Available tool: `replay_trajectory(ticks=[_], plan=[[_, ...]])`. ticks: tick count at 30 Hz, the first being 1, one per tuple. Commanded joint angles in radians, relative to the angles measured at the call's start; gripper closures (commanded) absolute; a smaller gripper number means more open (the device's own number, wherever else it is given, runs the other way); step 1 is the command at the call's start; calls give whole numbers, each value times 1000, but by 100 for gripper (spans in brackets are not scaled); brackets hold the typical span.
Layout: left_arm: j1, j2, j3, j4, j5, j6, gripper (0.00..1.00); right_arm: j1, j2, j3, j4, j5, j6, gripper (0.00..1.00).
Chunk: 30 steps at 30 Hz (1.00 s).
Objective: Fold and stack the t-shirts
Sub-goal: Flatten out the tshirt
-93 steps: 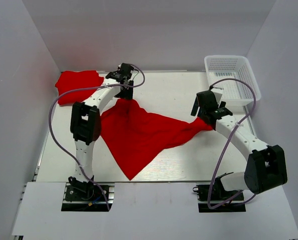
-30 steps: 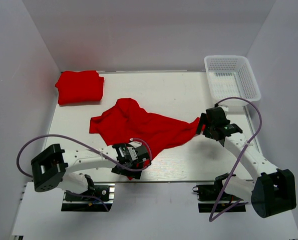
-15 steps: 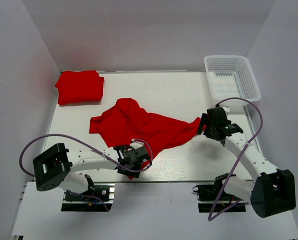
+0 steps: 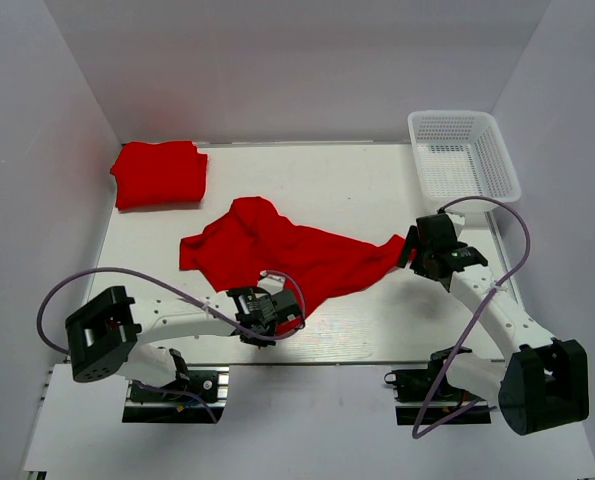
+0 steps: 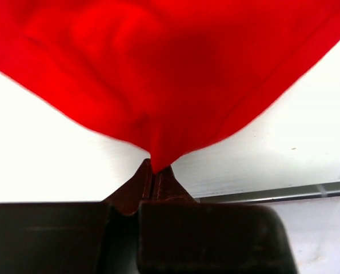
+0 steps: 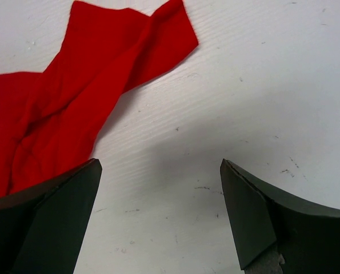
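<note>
One folded t-shirt (image 4: pixel 160 172) is already sitting in the far left corner of the surface (image 4: pixel 347 180), so by the look of it the stack is started. The loose t-shirt (image 4: pixel 277 250) is lying crumpled across the middle, spreading from left of centre out to a narrow tip on the right, and it is nowhere near folded.

Down at the near edge, the left gripper (image 5: pixel 155 171) is pinching the shirt's nearest corner. Its jaws are pressing tight together, with red cloth fanning out from the tips. Over on the right, the right gripper (image 6: pixel 158 177) is hovering low with its jaws spread wide and nothing between them, just beside that narrow tip of cloth and apart from it.

The white mesh basket (image 4: pixel 455 114) is standing at the far right corner, well away from the action.

I'm calling this roughly half done: one shirt finished, and this one needing to be pulled flat, folded and carried over onto the first.
</note>
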Motion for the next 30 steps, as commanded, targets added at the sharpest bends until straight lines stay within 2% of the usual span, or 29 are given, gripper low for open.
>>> replay_trajectory(ticks=[1,12,20,30], plan=[[8,-100,44,-62,-92,-46,100,-16,12,21,6,64,58,10],[8,-243,108,-160,-195,-81,100,-124,167,148,46,-22,104,10],[8,-215,200,-173,-276,-50,100,-167,275,187,72,-60,94,10],[8,-195,200,-142,-246,-29,100,-185,367,187,174,-89,128,10]])
